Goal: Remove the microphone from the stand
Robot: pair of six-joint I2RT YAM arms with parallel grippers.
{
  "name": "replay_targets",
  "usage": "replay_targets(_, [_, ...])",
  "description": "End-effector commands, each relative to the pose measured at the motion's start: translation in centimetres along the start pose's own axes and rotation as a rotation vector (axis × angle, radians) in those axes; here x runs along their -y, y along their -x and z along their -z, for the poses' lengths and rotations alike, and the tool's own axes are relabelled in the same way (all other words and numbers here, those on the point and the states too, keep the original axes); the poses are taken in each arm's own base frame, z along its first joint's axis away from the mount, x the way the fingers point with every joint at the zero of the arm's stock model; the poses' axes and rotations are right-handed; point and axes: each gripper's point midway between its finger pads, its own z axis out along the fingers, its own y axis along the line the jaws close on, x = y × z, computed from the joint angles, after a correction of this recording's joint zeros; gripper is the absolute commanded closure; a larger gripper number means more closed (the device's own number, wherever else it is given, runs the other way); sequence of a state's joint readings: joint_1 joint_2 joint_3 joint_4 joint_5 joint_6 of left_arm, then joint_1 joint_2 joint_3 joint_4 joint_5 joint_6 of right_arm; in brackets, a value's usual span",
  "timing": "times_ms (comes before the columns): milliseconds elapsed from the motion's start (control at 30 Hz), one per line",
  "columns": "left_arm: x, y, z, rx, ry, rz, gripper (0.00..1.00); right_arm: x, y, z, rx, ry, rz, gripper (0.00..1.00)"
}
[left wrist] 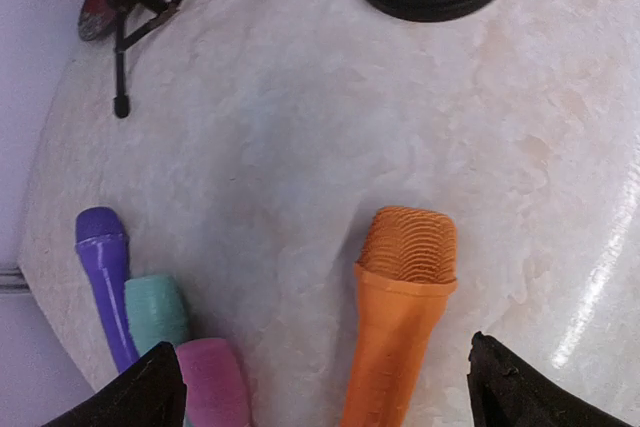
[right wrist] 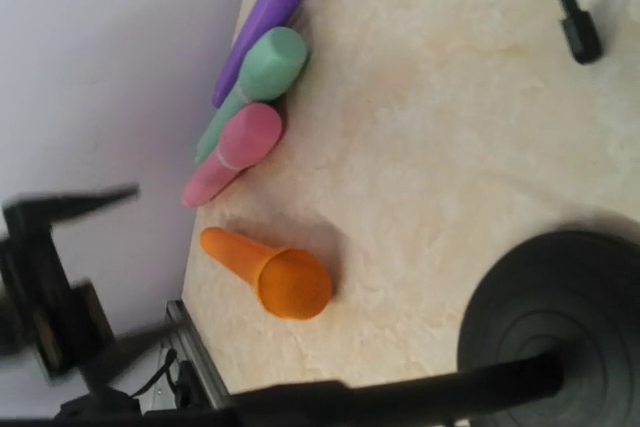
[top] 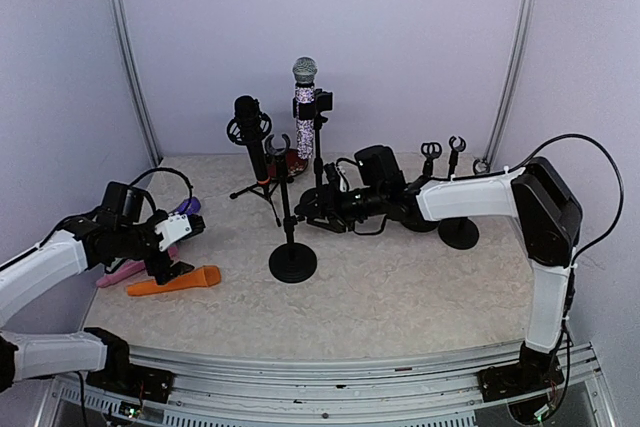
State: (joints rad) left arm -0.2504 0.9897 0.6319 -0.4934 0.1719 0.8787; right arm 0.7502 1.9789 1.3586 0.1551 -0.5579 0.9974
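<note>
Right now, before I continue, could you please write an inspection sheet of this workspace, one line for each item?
Surface: beige marbled table top, no spills seen.
Job's things: orange ribbed plastic microphone lies flat; black round-base stand beside it, top clip empty.
Clutter: purple microphone, teal microphone and pink microphone lie together at the left edge; black microphone on a tripod; sparkly silver-headed microphone on a tall stand.
Grippers: left gripper open, fingers either side of the orange microphone, apart from it; right gripper close to the round-base stand, jaws unclear.
Cables: black cable arches over the right arm.
Surroundings: plain white walls, metal corner rails.
</note>
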Motion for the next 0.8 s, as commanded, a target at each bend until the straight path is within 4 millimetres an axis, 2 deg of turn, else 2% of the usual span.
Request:
replay_targets(0, [3.7,-1.6,-1.5,-0.044,-0.058,-0.071,0.04,0.1,0.8,0.0,0.005,0.011,-0.044,0.52])
replay_targets(200, [2.7,-3.9,-3.3,-0.118,0.058,-0.166,0.06,0.4,0.8,-0.5,-0.004,0.032,-0.075,0.56])
replay_targets(333, [0.9,-5.2,-4.1,-0.19,0.175,-0.227,0.07,0.0,1.1,-1.0,-0.005,0.066,-0.095,0.6])
replay_targets(433, [0.2,-5.2,-4.3,-0.201,0.199,-0.227,0.07,0.0,1.2,-1.1,-0.004,0.073,-0.102,0.6])
replay_targets(633, [0.1,-4.8,-4.1,-0.188,0.195,-0.233,0.07,0.1,1.1,-1.3,-0.002,0.088,-0.114,0.64])
replay_targets(767, [-0.6,-3.5,-3.3,-0.165,0.193,-0.197,0.07,0.2,1.0,-1.4,-0.004,0.093,-0.118,0.8])
